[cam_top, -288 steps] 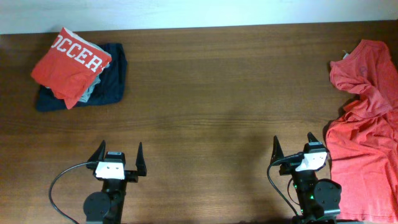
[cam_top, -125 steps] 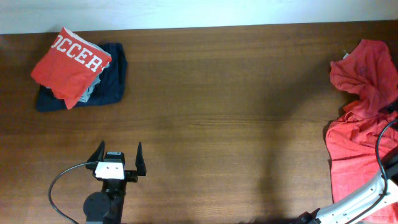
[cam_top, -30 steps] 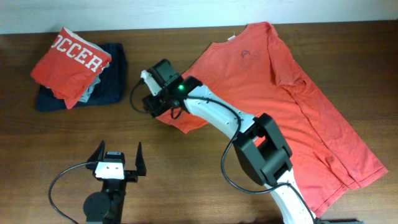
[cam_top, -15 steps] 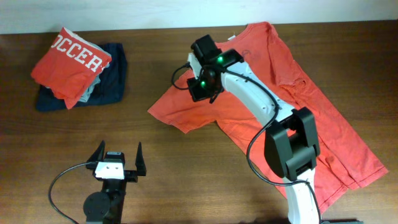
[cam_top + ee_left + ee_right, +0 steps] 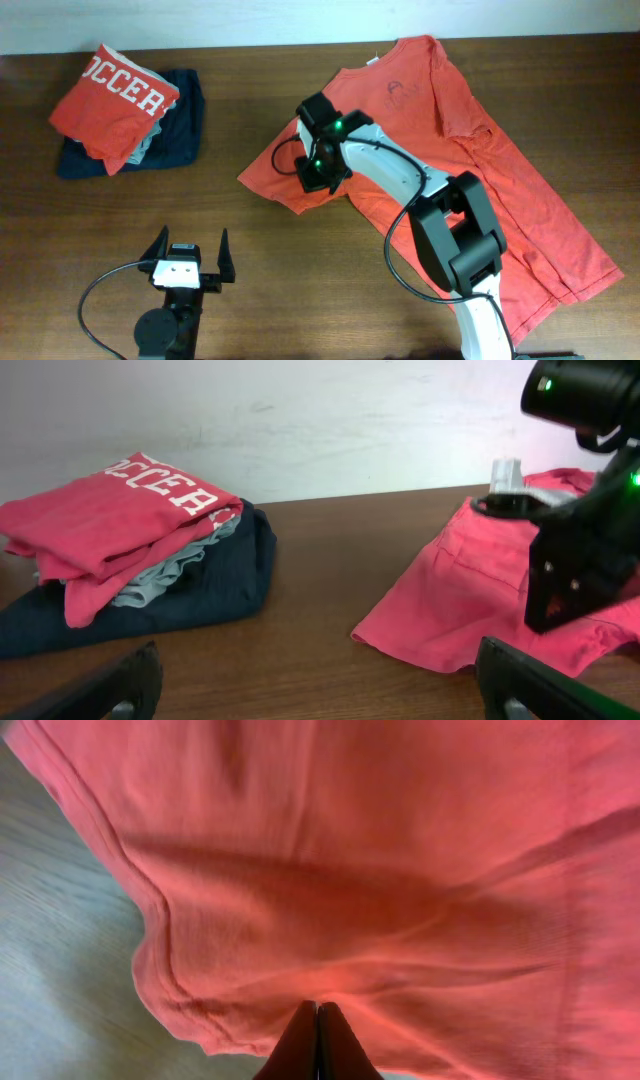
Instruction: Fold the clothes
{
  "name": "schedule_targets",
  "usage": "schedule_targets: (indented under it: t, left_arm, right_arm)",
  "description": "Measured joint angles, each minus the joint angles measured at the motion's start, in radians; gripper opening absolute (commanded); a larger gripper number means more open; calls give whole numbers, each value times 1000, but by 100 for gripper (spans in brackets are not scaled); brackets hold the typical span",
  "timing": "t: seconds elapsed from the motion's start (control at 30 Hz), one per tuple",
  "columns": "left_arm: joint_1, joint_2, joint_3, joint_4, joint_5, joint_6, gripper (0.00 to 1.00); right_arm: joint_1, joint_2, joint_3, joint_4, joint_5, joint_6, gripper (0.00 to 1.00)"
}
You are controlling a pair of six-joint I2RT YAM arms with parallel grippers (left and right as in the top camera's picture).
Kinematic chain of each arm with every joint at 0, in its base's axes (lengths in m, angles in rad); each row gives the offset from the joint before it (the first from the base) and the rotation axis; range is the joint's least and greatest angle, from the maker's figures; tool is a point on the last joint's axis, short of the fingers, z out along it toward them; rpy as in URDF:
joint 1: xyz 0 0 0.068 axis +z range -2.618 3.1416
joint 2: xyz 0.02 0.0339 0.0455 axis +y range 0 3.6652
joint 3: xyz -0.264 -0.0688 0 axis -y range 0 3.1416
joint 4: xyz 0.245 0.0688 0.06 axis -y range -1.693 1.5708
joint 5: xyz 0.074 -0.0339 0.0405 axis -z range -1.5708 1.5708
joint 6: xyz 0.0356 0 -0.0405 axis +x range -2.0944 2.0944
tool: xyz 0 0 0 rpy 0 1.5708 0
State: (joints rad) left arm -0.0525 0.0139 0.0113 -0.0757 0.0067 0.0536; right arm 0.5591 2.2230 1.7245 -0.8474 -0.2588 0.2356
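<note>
**Overhead.** The shirt (image 5: 470, 170) lies spread from upper centre to the lower right of the frame. Its sleeve (image 5: 268, 176) points left of centre. The right gripper (image 5: 318, 172) stands over the lower edge of this sleeve. One second earlier it was at the sleeve tip, further left, and half a second earlier it was higher up, near the shoulder. Since then it has dropped back onto the sleeve with its jaws already shut. The left gripper (image 5: 190, 256) waits at lower left with its jaws wide apart, unchanged. The folded stack (image 5: 120, 100) sits at upper left, untouched.

**Left wrist.** The sleeve (image 5: 440, 610) lies flat on the table (image 5: 300, 560) at centre right. The right gripper (image 5: 548, 622) comes down onto it from the right edge. The stack (image 5: 130, 550) is at left.

**Right wrist.** The fingertips (image 5: 305, 1030) are pressed together at bottom centre, against the cloth just inside the sleeve hem. Creases run toward the tips. No cloth is visible between the tips, and no pinch of the shirt is judged held.

**Meaning for the task.** Spreading appears still under way. The shut tips on the sleeve likely push it smooth, so the fold itself is not yet begun.
</note>
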Motion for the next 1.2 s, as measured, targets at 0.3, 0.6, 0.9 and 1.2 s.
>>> schedule_targets:
  t: [0.3,0.6,0.9,1.2]
  left_arm:
    - [0,0,0,0,0,0,99]
    - [0,0,0,0,0,0,100]
    - [0,0,0,0,0,0,99]
    - [0,0,0,0,0,0,99]
  right_arm:
    - [7,-3,-116,169,-3,22,4]
    - [27,-21,-141,109,-26,69,4]
    - [39,-25,-142,8,-60,83,4]
    - [41,-25,-74,-45,-83,41,18]
